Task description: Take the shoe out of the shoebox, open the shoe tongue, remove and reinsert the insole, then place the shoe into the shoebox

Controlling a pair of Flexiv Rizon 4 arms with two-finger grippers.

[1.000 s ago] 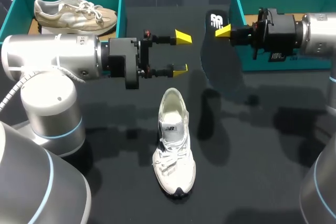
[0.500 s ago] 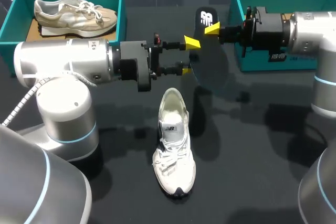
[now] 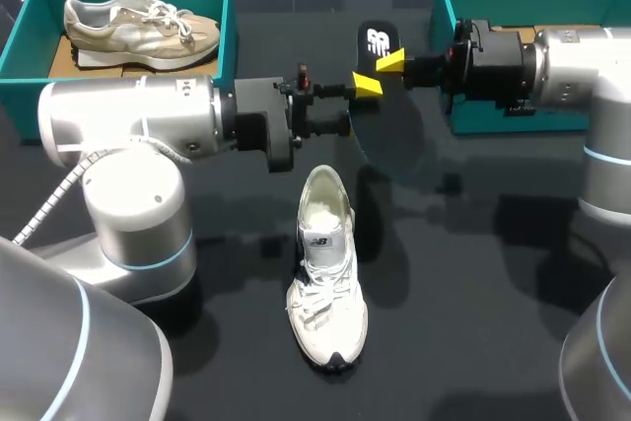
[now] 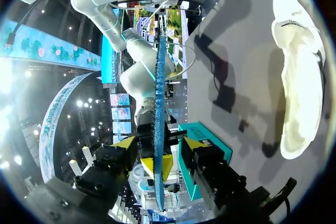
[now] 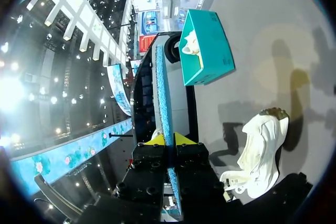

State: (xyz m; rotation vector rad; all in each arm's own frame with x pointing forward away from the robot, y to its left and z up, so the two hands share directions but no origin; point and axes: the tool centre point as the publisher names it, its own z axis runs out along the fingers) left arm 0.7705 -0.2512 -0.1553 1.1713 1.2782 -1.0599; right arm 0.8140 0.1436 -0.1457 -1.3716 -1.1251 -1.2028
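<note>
The insole (image 3: 378,41) is seen black with a white mark, blue at its edge. The shoe (image 3: 325,283) is white with dark trim; the boxed shoe (image 3: 138,25), beige. The left box (image 3: 227,17) and right box (image 3: 449,7) are teal, the counter (image 3: 473,273) black.

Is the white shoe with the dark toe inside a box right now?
No, the white shoe lies on the bare black table, in front of the left shoebox and the right shoebox.

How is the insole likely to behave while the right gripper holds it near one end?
The insole is probably light and fairly stiff: pinched near one end by the right gripper, it runs nearly straight. It looks thin, so a sideways push could bend it.
</note>
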